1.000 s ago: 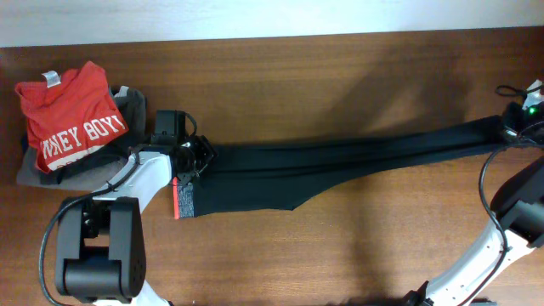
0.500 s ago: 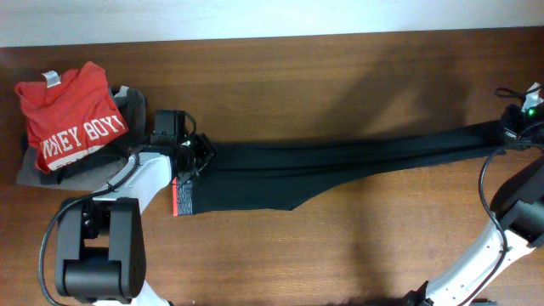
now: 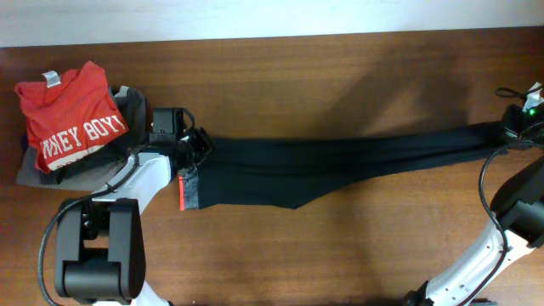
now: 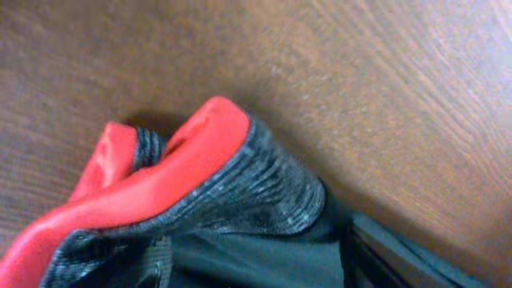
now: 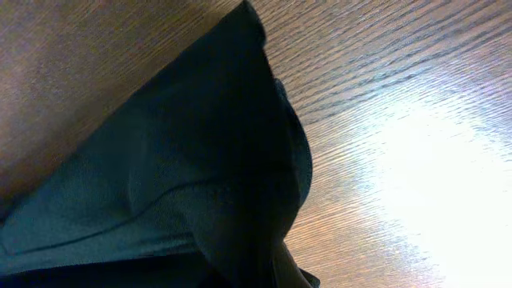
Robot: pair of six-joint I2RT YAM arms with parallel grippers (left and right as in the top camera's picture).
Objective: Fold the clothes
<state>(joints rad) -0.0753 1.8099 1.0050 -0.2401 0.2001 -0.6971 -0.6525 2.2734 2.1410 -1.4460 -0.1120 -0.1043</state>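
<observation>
Gripping one end, we have the trousers [image 3: 340, 160] stretched in a long line across the table [image 3: 340, 255]. Our left gripper [image 3: 197, 153] is open at the red-lined waistband [image 4: 200, 184], which bunches up toward its camera. Our right gripper [image 3: 508, 129] pinches the leg ends [image 5: 208, 160] near the table's right edge. The left wrist view shows the parted fingertips at its bottom edge.

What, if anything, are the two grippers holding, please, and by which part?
The black trousers, stretched between them: the left gripper is open at the waistband end, the right gripper grips the leg cuffs.
</observation>
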